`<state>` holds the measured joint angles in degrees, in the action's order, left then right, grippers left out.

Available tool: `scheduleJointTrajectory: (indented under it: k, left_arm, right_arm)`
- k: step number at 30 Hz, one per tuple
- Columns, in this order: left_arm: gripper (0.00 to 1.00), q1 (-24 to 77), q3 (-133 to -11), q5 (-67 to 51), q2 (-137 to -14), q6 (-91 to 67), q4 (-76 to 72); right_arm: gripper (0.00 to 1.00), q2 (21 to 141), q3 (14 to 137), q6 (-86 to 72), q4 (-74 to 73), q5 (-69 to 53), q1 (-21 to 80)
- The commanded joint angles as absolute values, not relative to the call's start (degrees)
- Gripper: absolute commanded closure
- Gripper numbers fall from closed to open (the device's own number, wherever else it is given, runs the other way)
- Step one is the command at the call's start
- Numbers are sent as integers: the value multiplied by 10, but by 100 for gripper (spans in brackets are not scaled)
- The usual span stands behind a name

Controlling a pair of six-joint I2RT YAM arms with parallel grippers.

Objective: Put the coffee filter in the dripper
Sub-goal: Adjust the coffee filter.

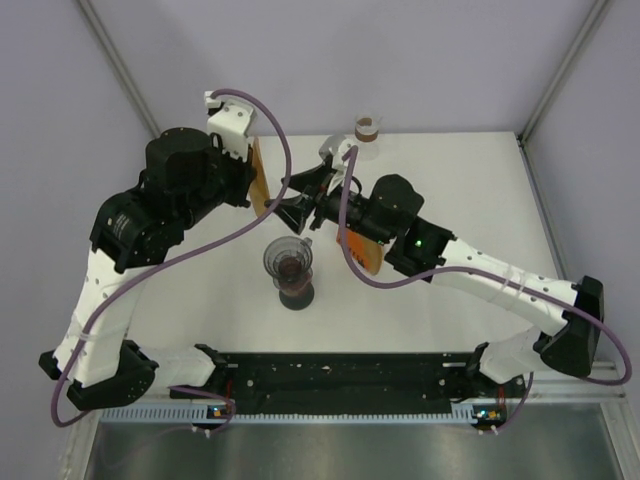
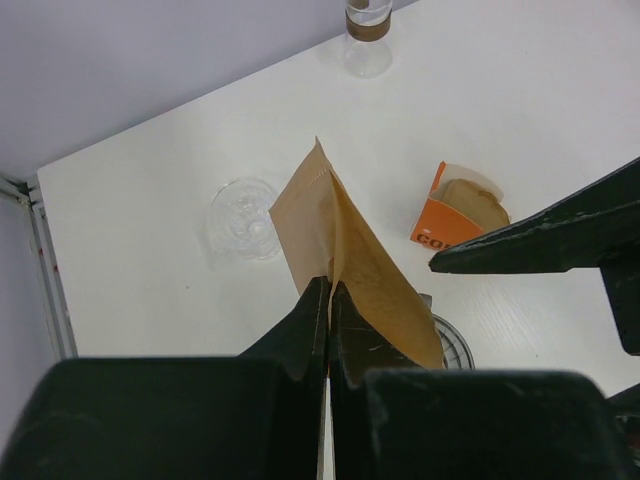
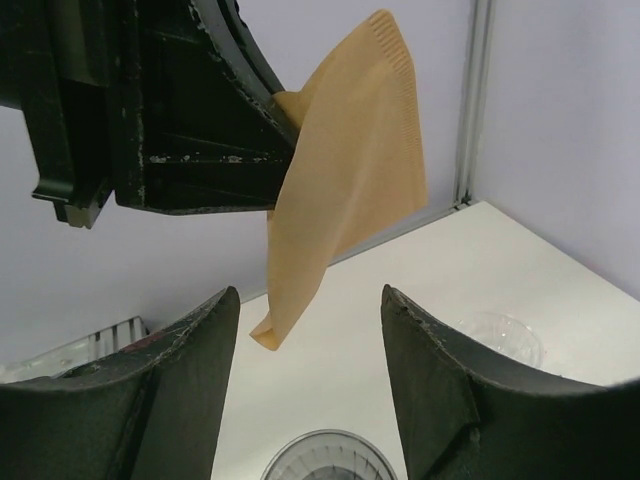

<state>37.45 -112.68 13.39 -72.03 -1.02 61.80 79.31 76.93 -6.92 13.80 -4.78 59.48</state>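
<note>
The brown paper coffee filter [image 2: 345, 250] is held aloft, pinched flat in the tightly closed left fingers [image 2: 300, 330]. The right fingers [image 3: 180, 370] are spread beside it, gripping nothing. The dripper [image 1: 288, 258] below is judged unfilled; lowering and seating are left.

My R gripper [image 3: 310, 298]: fingers parted, gap betw them free; filter [image 3: 345, 170] hangs just ahead, in L gripper [image 2: 328, 290]. Below, dripper [image 1: 288, 258] mouth unblocked from above; orange box [image 2: 455, 215] near.

Left fingers [image 2: 298, 340] pinching coffee filter [image 2: 345, 250] upright.
</note>
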Motion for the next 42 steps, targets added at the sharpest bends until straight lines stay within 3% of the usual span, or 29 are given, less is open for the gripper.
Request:
scheduleJointTrajectory:
  k: [1, 3, 8, 11, 15, 23, 28, 35, 40, 42]
  left_arm:
    - [100, 373, -1135, 137, -708, -22, 582]
    - [100, 373, -1135, 135, -708, -20, 582]
    - [100, 373, -1127, 134, -703, -15, 581]
    - [100, 373, -1121, 136, -700, -11, 579]
    - [100, 373, -1121, 127, -700, -5, 578]
    - [100, 372, -1109, 135, -696, 14, 576]
    - [100, 374, -1111, 131, -695, 15, 573]
    - [100, 372, -1112, 126, -690, 22, 566]
    - [100, 372, -1110, 123, -688, 32, 561]
    - [100, 373, -1107, 126, -687, 42, 559]
  right_arm:
    - [42, 813, 811, -95, 203, -48, 602]
    - [45, 825, 818, -98, 207, -44, 602]
    - [68, 839, 827, -100, 211, -7, 601]
    - [76, 841, 827, -100, 212, 17, 602]
    - [77, 846, 827, -103, 214, 33, 601]
    - [64, 848, 842, -96, 218, 25, 601]
    - [64, 860, 860, -93, 207, 25, 601]
    - [75, 885, 867, -98, 180, 35, 601]
    - [100, 896, 875, -96, 171, 34, 601]
    - [100, 892, 875, -94, 171, 43, 602]
